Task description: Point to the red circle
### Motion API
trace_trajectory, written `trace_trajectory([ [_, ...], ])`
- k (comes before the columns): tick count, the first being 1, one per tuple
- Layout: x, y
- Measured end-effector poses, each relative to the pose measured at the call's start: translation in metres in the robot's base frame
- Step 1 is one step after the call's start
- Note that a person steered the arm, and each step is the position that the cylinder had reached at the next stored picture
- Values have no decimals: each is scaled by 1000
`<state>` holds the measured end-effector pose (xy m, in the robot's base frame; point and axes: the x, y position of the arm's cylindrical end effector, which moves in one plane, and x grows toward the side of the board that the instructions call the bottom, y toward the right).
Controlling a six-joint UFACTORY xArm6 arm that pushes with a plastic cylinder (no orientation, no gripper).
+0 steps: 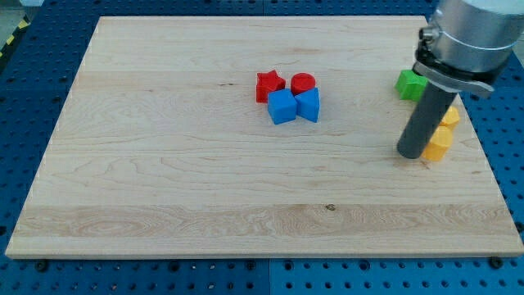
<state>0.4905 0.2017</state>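
Observation:
The red circle (303, 82) sits near the board's middle top, in a tight cluster. A red star (269, 85) lies just to its left. A blue cube (282, 107) and a second blue block (309, 105) lie just below them. My tip (410, 153) rests on the board far to the view's right of the red circle, about 130 px away and lower. It stands right next to the lower yellow block (438, 143).
A green block (409, 83) lies at the upper right, partly behind the arm. A second yellow block (450, 116) peeks out beside the rod. The wooden board (164, 180) lies on a blue perforated table (33, 90).

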Motion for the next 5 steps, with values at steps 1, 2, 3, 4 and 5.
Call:
trace_trajectory([
  [1,0,16],
  [2,0,16],
  [3,0,-16],
  [4,-10,-48],
  [5,-36,-51],
])
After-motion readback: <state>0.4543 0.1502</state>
